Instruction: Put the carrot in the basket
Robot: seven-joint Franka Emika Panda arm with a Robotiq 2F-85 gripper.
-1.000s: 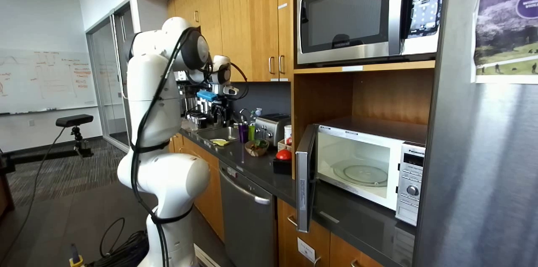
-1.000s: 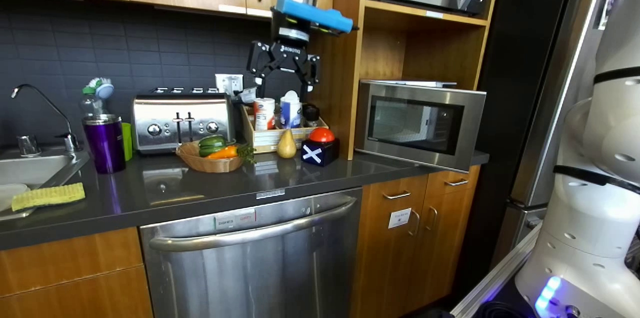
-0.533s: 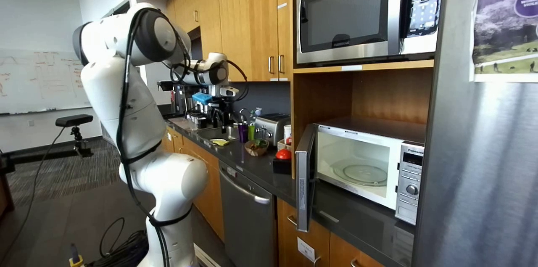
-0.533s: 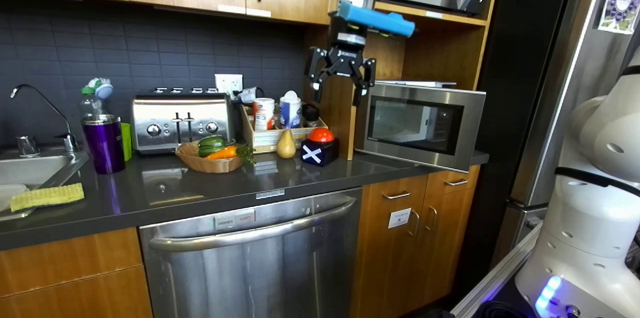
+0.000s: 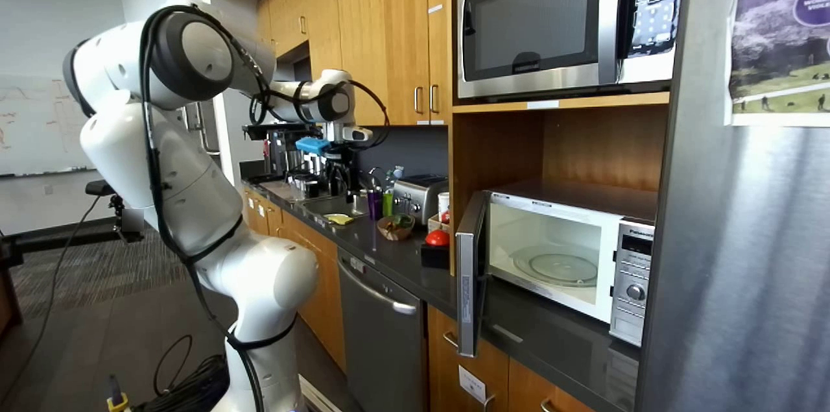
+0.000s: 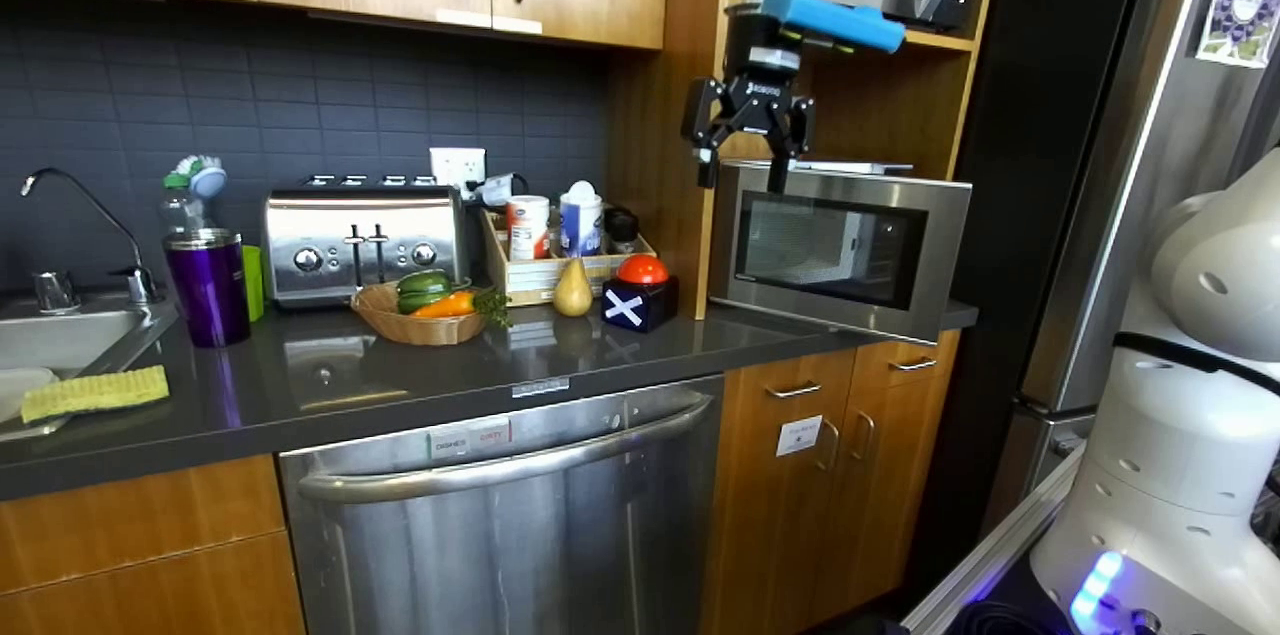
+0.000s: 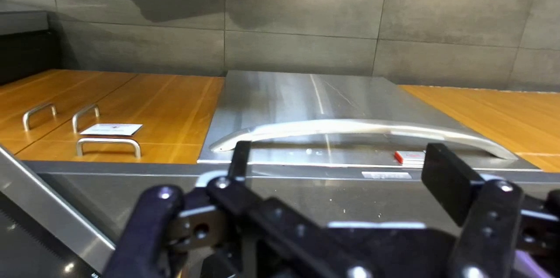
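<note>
The carrot (image 6: 445, 304) lies in the basket (image 6: 415, 330) beside some green produce (image 6: 424, 281), its leafy top hanging out over the rim on the side towards the pear (image 6: 573, 289). The basket sits on the dark desk (image 6: 420, 380), just in front of the toaster (image 6: 365, 237). The tool (image 6: 742, 177) hangs in the air, pointing down and well apart from the basket, its two fingers (image 7: 450, 184) parted with a wide gap between them. Through that gap the wrist view shows the front edge of the desk and the dishwasher (image 7: 280, 94) with its curved handle (image 7: 332, 127). In an exterior view the tool overlaps the edge of the microwave door (image 6: 825, 250); whether they are near each other I cannot tell. The microwave door stands open, and in an exterior view the glass plate (image 5: 559, 268) inside the microwave (image 5: 557, 230) shows. A blue block (image 6: 832, 19) is mounted on the arm (image 5: 188, 172) above the tool. Just behind the pear is a wooden crate (image 6: 530, 285) holding a red can (image 6: 528, 228), a blue can (image 6: 581, 227) and a dark jar (image 6: 621, 231). Just beside the pear stands a black box (image 6: 655, 307) topped by a red button (image 6: 643, 269). Between the toaster and the sink (image 6: 60, 340) stand a green cup (image 6: 253, 283) and a purple tumbler (image 6: 207, 285), and a yellow sponge (image 6: 95, 393) lies at the rim of the sink.
</note>
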